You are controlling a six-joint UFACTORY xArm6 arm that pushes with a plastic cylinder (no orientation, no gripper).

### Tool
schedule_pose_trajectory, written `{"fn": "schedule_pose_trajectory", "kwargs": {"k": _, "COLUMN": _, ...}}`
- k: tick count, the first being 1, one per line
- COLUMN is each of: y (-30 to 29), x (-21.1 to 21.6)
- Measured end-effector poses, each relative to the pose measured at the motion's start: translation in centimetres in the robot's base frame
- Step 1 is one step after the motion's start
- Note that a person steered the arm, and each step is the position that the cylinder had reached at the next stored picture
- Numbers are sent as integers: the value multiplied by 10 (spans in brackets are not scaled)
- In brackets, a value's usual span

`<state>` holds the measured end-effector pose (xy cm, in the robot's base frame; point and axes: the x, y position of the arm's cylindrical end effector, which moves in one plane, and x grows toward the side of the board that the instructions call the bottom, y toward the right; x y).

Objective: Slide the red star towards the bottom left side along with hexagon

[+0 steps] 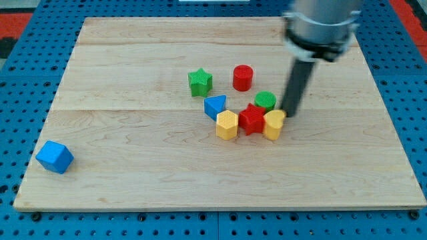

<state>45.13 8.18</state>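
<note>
The red star (252, 119) lies near the middle of the wooden board (133, 173). A yellow hexagon (227, 125) touches its left side. A second yellow block (273, 125) touches its right side. My tip (291, 113) stands just right of and above that second yellow block, close to it. A green round block (265, 101) sits just above the star, left of the rod.
A blue triangular block (215, 106) sits above the yellow hexagon. A green star (199, 82) and a red cylinder (243, 77) lie further toward the view's top. A blue cube (54, 157) lies alone at the bottom left.
</note>
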Motion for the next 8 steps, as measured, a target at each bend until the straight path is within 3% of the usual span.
{"fn": "schedule_pose_trajectory", "kwargs": {"k": 1, "y": -95, "x": 8}}
{"fn": "schedule_pose_trajectory", "kwargs": {"k": 2, "y": -125, "x": 10}}
{"fn": "schedule_pose_trajectory", "kwargs": {"k": 5, "y": -38, "x": 1}}
{"fn": "schedule_pose_trajectory", "kwargs": {"k": 8, "y": -139, "x": 50}}
